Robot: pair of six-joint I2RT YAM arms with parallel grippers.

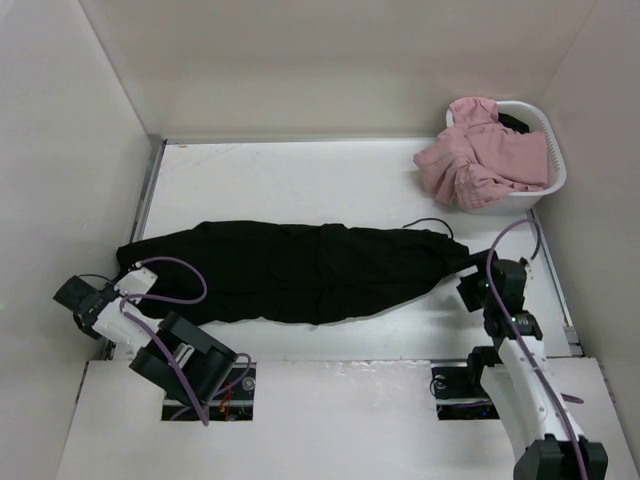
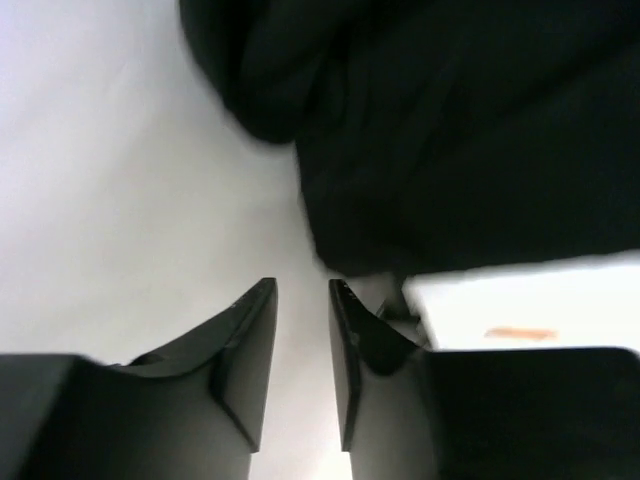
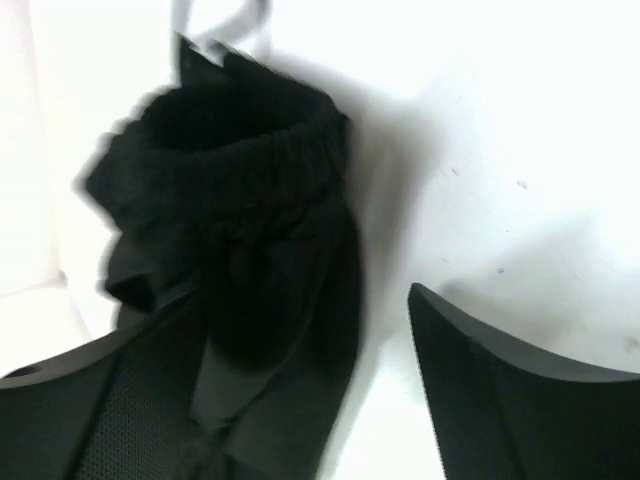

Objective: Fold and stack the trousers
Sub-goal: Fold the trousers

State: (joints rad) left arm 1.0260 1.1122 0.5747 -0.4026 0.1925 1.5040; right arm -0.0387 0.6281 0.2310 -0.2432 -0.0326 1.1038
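Note:
The black trousers point(image 1: 300, 270) lie stretched out across the middle of the table, legs toward the left and waistband toward the right. My left gripper point(image 1: 85, 292) is low at the left end. In the left wrist view it point(image 2: 302, 300) is empty, with a narrow gap over bare table, and the trousers point(image 2: 450, 130) lie just ahead and to the right. My right gripper point(image 1: 468, 283) is at the right end. In the right wrist view it point(image 3: 310, 300) is wide open, and the elastic waistband point(image 3: 250, 170) drapes against its left finger.
A white laundry basket point(image 1: 556, 170) at the back right holds a pink garment point(image 1: 480, 155) that spills over its rim. White walls close in the table at the left, back and right. A thin black cord point(image 1: 430, 224) loops by the waistband.

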